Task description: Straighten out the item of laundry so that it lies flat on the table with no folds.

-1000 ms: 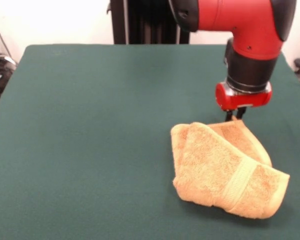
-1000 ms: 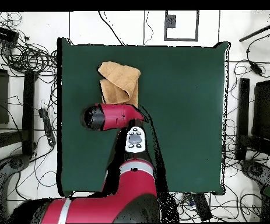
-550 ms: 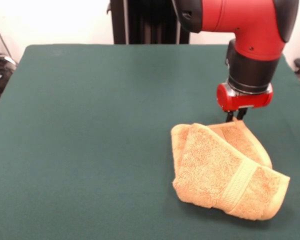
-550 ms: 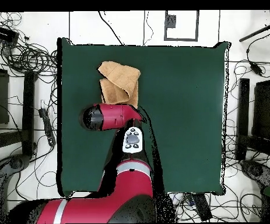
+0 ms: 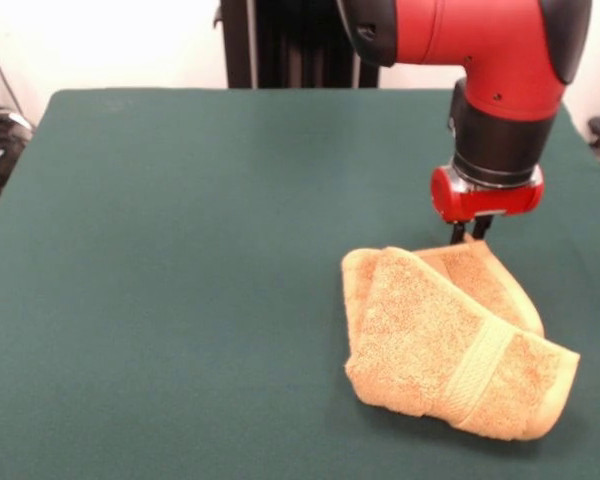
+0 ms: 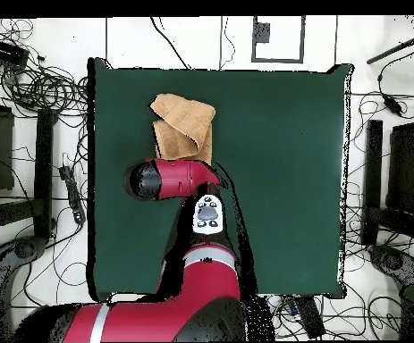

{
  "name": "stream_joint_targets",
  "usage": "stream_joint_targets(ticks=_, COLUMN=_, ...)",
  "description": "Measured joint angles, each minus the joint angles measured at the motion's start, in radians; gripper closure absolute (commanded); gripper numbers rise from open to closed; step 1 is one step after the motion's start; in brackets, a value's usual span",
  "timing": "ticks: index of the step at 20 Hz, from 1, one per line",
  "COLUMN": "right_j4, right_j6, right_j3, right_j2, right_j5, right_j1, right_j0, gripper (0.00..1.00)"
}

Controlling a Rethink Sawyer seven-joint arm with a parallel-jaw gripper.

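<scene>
Table (image 5: 180, 250): dark green felt-like top, fills most of front view. In overhead view it's the big green rectangle (image 6: 282, 179), cables + stands round it on the floor.

Arm (image 5: 480, 40): red/black Sawyer, enters front view from 12 o'clock, elbow bends down toward 4 o'clock of table. Black wrist cuff, red collar below it. Overhead: arm (image 6: 179, 179) lies across table's 8 o'clock part, covering near edge of the cloth.

Towel (image 5: 445, 340): golden-orange terry, at 4 o'clock of table in front view; overhead it sits at 10–11 o'clock (image 6: 185, 125), near table's left edge. Not flat: folded over itself, top layer laid diagonally over lower one, rounded fold along its left side. Woven band (image 5: 477, 368) crosses top layer near its 4 o'clock end. Lower layer's corner sticks out toward 1 o'clock, right under the tool.

Gripper (image 5: 470, 231): two short dark tips below red collar, down at towel's far corner, at/just touching cloth edge. Tips close together, narrow gap; can't tell if any cloth is pinched between them.
</scene>
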Motion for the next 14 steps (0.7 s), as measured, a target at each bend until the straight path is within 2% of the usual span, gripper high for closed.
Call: stream_joint_targets(ticks=14, right_j4=-0.007, right_j6=0.0, right_j3=0.017, right_j2=0.0, right_j5=0.0, right_j1=-0.046, right_j0=0.001, gripper=1.0)
